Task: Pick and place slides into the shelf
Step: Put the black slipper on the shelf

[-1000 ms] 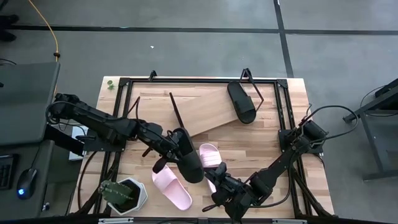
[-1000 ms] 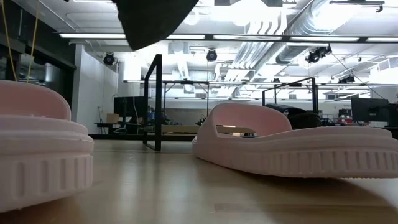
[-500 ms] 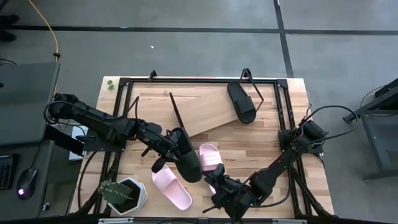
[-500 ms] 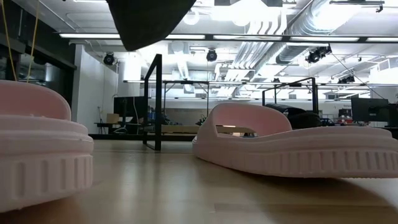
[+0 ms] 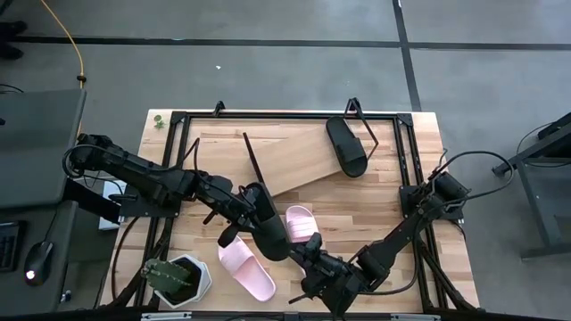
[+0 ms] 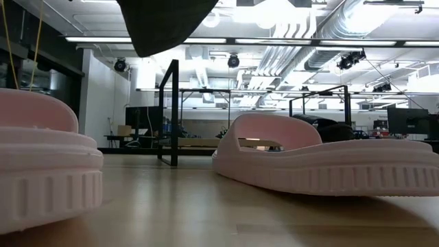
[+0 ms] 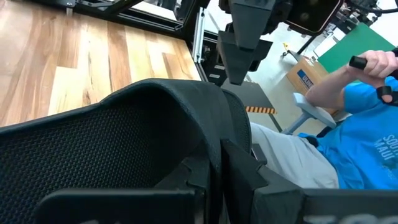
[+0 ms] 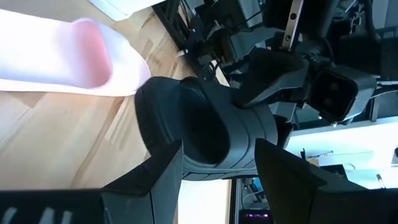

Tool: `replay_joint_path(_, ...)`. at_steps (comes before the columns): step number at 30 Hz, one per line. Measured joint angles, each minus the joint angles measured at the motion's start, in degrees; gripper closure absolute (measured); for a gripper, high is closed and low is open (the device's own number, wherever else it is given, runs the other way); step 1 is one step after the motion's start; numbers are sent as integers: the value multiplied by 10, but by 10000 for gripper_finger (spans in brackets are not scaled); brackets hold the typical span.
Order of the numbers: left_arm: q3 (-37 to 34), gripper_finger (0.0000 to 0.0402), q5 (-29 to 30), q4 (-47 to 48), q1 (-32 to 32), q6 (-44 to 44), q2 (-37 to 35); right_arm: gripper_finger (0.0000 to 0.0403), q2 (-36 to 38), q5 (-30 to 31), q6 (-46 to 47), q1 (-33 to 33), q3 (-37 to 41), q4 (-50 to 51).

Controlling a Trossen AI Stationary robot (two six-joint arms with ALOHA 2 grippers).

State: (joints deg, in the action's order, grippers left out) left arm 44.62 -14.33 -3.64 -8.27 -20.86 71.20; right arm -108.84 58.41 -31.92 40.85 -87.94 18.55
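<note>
A black slide (image 5: 269, 228) hangs above the table's middle, with my left gripper (image 5: 243, 210) shut on it. The low view shows it high over the wood (image 6: 164, 24). My right gripper (image 5: 311, 250) is open at this slide's near end (image 8: 205, 134), a finger on either side. Two pale pink slides lie soles down on the table, one near the front (image 5: 247, 270) and one (image 5: 300, 220) partly under the black slide. A second black slide (image 5: 348, 145) lies on the slanted shelf board (image 5: 294, 159). My left gripper pinches a raised edge of the black slide (image 7: 217, 149) between its two fingers, coming from the table's left and slanting a little down. The fingers hide the exact spot. The slide is lifted clear of the table. My right gripper: whether its fingers (image 8: 163, 177) touch the slide, I cannot tell.
A potted plant in a white pot (image 5: 178, 278) stands at the front left corner. The black wire frame (image 5: 183, 120) runs around the shelf. A person in a blue shirt (image 7: 364, 143) sits beyond the table's edge. Bare wood lies at the table's right.
My right gripper has tipped up a little toward the held black slide's near end and stays open. My left gripper and its slide have hardly moved.
</note>
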Motion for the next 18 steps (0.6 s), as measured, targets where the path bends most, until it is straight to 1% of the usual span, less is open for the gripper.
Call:
replay_joint_path(12,0,383,11,-4,0,0,0,213,0,-4,10,-39,0,-9)
replay_joint_path(18,0,383,14,-4,0,0,0,213,0,-17,10,-53,0,-9)
